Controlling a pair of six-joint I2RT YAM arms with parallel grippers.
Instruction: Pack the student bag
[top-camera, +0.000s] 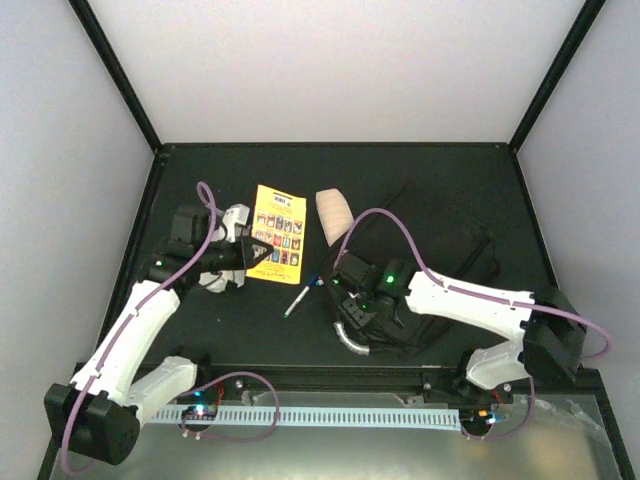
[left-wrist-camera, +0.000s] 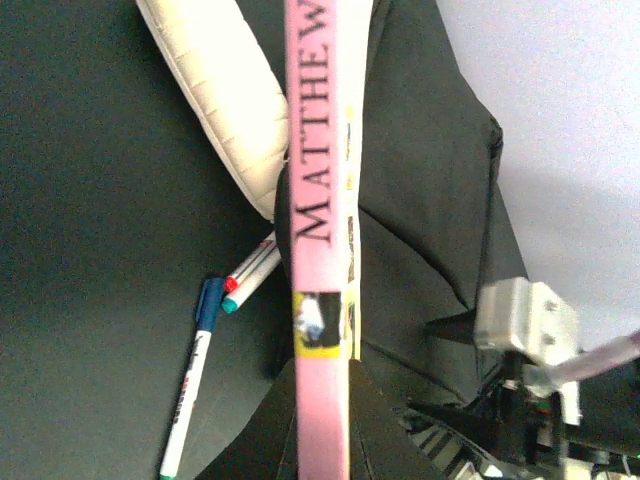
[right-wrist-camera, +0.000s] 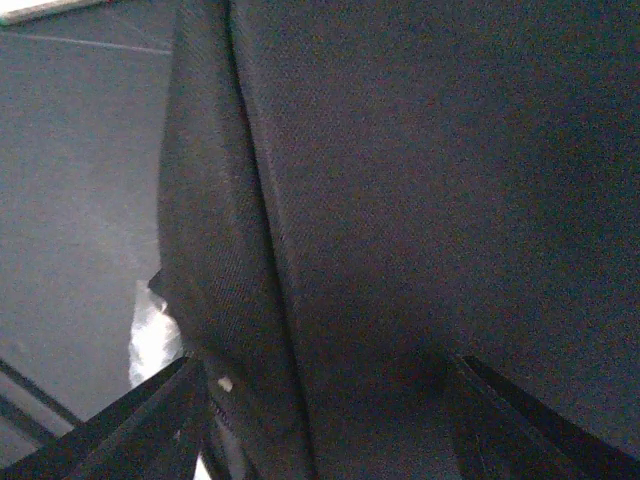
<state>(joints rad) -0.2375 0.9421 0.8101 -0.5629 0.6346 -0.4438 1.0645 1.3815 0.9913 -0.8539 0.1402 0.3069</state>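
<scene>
Student bag (top-camera: 440, 250) lies flat, right of centre on the tabletop (top-camera: 240, 335). Right jaws stand apart over its black fabric with nothing clamped; no opening into the bag is visible. Left jaws are clamped on a yellow book (top-camera: 279, 230), centre left.

Risk: the book arrives before the bag is held open and snags on fabric, or it sweeps the pens (top-camera: 300, 298) and whitish pouch (top-camera: 335, 212) lying between.

Legible: pink spine reads "MATTHEW". Cover print is too small to read.

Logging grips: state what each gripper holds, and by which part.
Left gripper: the yellow book, clamped across its pink spine near one end. Right gripper: spread over the student bag; a hold cannot be told.
</scene>
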